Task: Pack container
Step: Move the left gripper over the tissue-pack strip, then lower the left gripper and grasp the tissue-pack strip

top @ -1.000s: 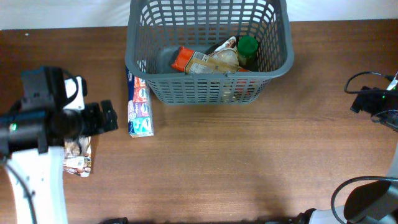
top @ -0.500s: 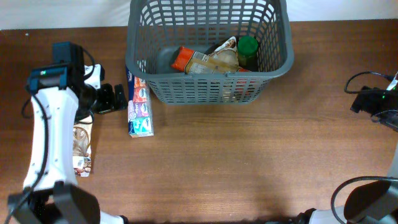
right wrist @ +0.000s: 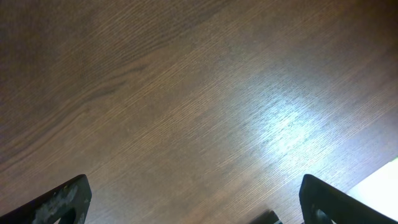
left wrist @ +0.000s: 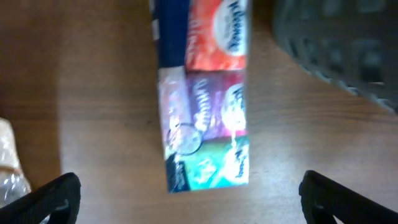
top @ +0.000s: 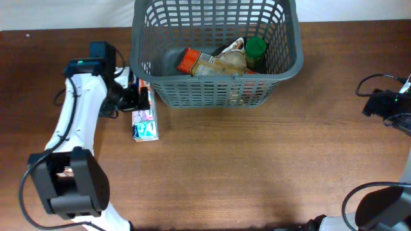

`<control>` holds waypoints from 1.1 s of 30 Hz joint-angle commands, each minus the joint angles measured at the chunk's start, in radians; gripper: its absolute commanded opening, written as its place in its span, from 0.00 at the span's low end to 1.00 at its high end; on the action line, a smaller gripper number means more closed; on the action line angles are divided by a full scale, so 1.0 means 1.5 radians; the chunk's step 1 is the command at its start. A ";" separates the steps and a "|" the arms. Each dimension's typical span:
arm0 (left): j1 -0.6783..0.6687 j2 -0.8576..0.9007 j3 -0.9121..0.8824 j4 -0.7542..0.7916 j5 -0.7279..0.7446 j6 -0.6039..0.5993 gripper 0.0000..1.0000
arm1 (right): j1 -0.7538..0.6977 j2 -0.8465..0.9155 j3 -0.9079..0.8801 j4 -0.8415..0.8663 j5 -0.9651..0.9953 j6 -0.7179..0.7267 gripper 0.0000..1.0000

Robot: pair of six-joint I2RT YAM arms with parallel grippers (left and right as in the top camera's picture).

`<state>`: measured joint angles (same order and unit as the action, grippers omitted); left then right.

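The dark grey shopping basket (top: 212,95) sits at the far edge of the counter (top: 257,167), with groceries inside. The left hand (top: 140,99) hovers over a multi-pack of tissues (left wrist: 202,93) lying just beside the basket's left wall — fingers spread wide, holding nothing. The right hand (right wrist: 193,202) hangs over the counter's right side — fingers likewise apart.

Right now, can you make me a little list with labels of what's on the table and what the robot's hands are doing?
basket: dark grey, at the far side of the table, holding groceries
inside basket: orange packet, pale bag, green-capped bottle
tissue pack: lying flat on the table, outside the basket, by its left wall
left gripper: open, above the tissue pack, not gripping it
right gripper: open, over bare table, holding nothing
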<state>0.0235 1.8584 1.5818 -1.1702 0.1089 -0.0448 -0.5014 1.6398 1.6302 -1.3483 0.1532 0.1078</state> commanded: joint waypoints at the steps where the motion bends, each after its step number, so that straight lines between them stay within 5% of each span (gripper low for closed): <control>1: -0.021 0.016 0.002 0.010 -0.033 0.011 0.99 | -0.003 -0.004 -0.003 0.002 0.010 0.003 0.99; 33: -0.024 0.038 -0.140 0.138 -0.005 0.003 0.99 | -0.003 -0.004 -0.003 0.002 0.010 0.003 0.99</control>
<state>-0.0128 1.9045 1.3750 -0.9688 0.0826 -0.0452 -0.5014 1.6398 1.6302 -1.3483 0.1532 0.1078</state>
